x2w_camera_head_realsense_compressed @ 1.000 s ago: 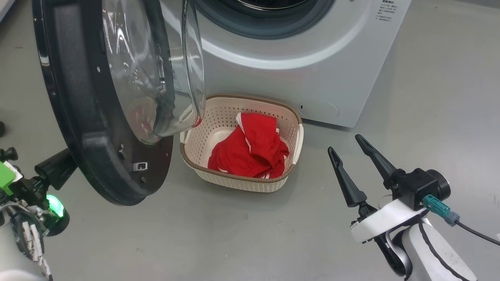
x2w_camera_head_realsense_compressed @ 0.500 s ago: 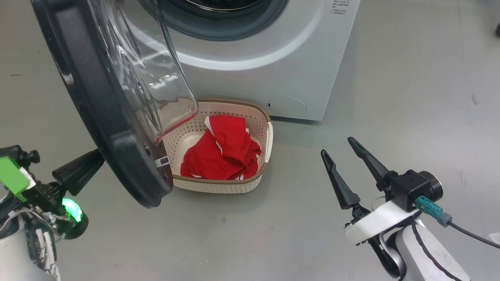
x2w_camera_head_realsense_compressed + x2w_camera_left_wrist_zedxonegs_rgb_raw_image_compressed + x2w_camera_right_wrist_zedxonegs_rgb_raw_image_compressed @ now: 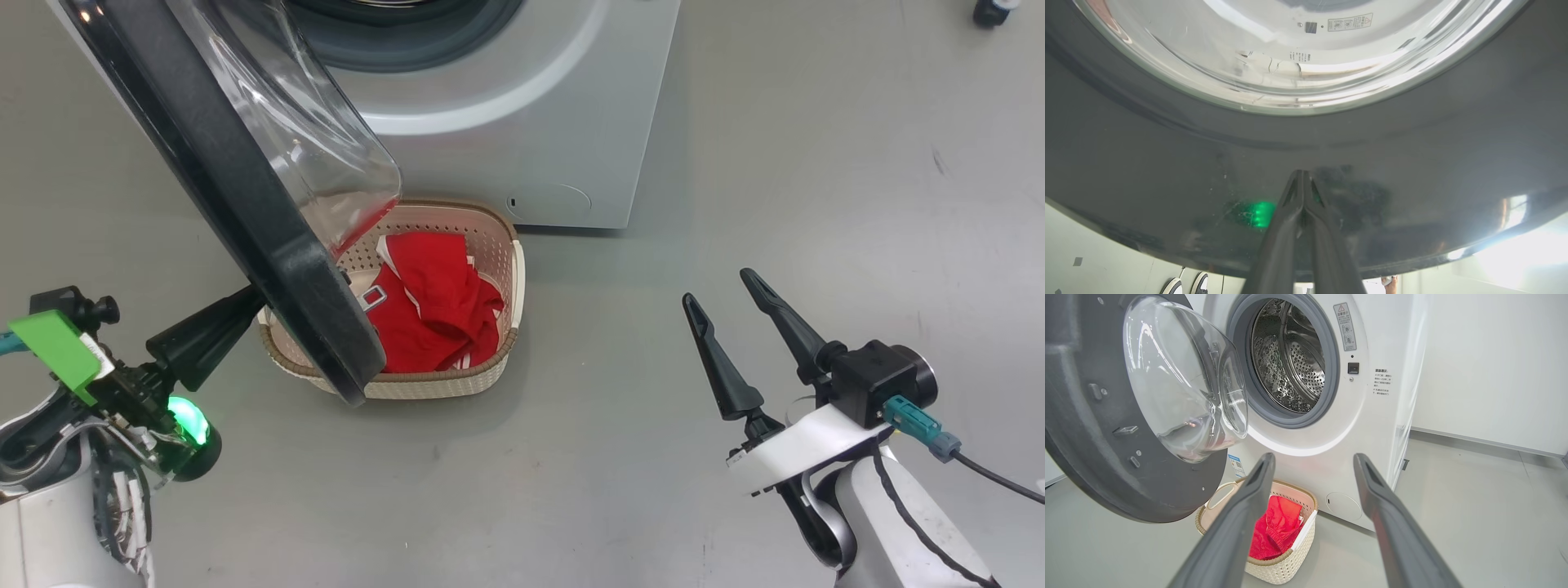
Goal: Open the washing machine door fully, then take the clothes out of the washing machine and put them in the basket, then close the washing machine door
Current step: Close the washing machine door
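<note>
1. Against the outer black face of the door (image 3: 1167,163), our left tool (image 3: 1303,175) has its two fingers pressed together. The tips are at the glossy rim, touching it or just short of it, and they hold nothing.
2. Our right tool (image 3: 718,287) hangs with its fingers apart and empty, well clear of the basket (image 3: 457,385) and the washing machine (image 3: 531,122).
3. The clothes (image 3: 437,302) lie heaped in the basket, which sits on the floor (image 3: 735,163) just in front of the machine, partly under the open door. The drum (image 3: 1290,363) looks empty as far as we can see.
4. We judge the door stiff and fairly heavy. It swings on its hinge, and the smooth rim may let the tips slide.
5. We would push on the wide rim, far from the hinge, and never on the glass bowl (image 3: 1180,388), which we take to be breakable.
</note>
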